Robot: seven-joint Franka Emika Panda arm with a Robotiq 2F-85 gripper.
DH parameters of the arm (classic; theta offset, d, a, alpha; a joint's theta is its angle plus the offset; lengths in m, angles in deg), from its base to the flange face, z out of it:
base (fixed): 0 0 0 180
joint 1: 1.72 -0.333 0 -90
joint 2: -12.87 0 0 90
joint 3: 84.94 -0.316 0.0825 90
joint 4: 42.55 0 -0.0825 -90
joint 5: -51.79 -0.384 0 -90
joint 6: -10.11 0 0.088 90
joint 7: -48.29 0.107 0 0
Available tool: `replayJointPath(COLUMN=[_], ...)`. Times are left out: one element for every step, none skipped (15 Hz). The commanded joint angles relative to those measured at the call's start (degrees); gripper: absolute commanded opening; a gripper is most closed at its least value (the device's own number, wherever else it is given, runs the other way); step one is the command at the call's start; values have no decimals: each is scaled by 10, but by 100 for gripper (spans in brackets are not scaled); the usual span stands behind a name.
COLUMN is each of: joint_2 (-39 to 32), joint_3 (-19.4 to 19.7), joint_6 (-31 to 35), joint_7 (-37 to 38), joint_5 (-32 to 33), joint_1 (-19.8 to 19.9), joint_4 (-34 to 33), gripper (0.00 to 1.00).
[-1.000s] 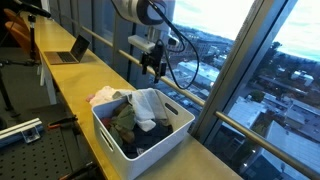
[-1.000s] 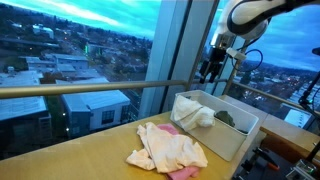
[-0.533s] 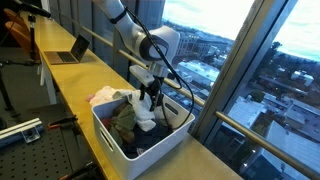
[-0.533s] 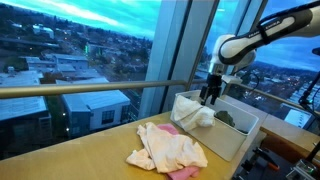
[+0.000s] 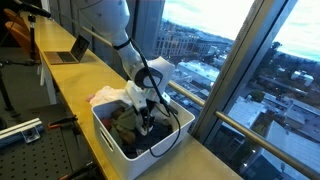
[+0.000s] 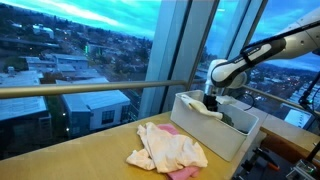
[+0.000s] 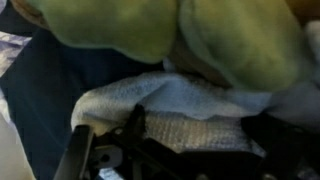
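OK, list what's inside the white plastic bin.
The white plastic bin holds a green fleece cloth, a white towel and dark blue fabric. The gripper reaches in; the bin's bottom is covered.

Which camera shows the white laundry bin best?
The exterior view looking down into the white bin, showing its whole rim, the cloths and the gripper inside. The side-on exterior view shows mainly its outer wall. The wrist view shows only cloths and the gripper's fingers close up.

The gripper (image 6: 211,103) sits low inside the white bin (image 6: 218,137), beside heaped clothes (image 6: 168,148).
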Motion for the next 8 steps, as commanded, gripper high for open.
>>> replayJointPath(joint_2=[-43, -49, -52, -54, -53, -50, -45, -38], joint_3=[4, 4, 4, 3, 2, 2, 2, 0], joint_6=[12, 10, 10, 8, 7, 8, 7, 6], joint_7=[-8, -8, -7, -6, -5, -3, -3, -4], joint_5=[-13, -13, -13, -15, -16, -16, -17, -17], joint_1=[6, 7, 7, 7, 7, 6, 5, 5], joint_4=[-15, -19, -21, -23, -23, -22, -20, -17], gripper=[100, 100, 98, 74, 73, 69, 60, 53])
